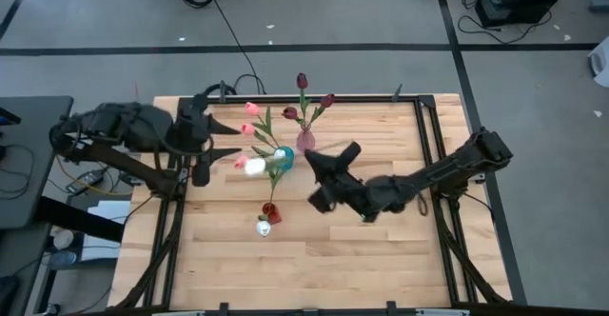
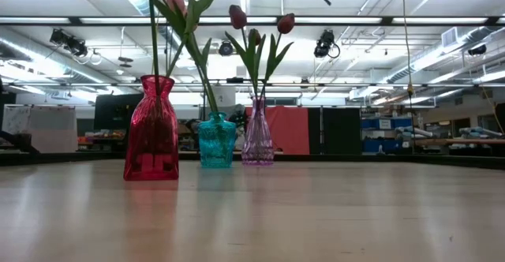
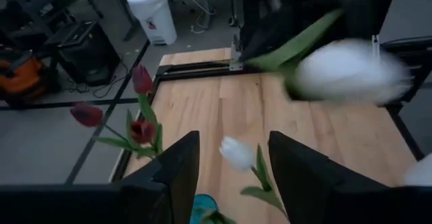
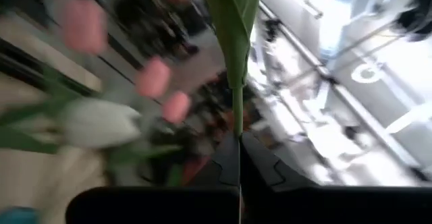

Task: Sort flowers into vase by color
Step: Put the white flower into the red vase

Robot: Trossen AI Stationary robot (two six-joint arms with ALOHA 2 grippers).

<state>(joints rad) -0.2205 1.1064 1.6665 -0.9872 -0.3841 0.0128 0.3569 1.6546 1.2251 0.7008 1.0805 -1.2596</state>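
Three vases stand mid-table: a red one (image 1: 269,209) (image 2: 150,140), a teal one (image 1: 284,154) (image 2: 217,141) and a clear purple one (image 1: 304,142) (image 2: 258,140) that holds the maroon tulips (image 1: 302,81) (image 3: 142,79). Pink tulips (image 1: 250,118) (image 4: 154,77) and a white tulip (image 3: 236,153) rise over the teal and red vases; I cannot tell which stem stands in which. My left gripper (image 1: 228,140) (image 3: 233,177) hovers open to the left of the teal vase, touching nothing. My right gripper (image 1: 317,181) (image 4: 237,143) is shut on a tulip stem; the blurred white head (image 3: 347,69) (image 1: 255,166) seems to be on it. My right gripper pinches the thin green stem (image 4: 237,119) between its two shut fingertips, just below a long leaf (image 4: 233,21). It comes from the table's right side, slanting upward. The stem runs on in line with the fingers. The flower is lifted clear of the table.
Black frame rails (image 1: 428,145) run along the table's edges. Bare wood (image 1: 381,259) lies on the near and right parts of the table. A white bin (image 3: 154,11) stands on the floor beyond the table.
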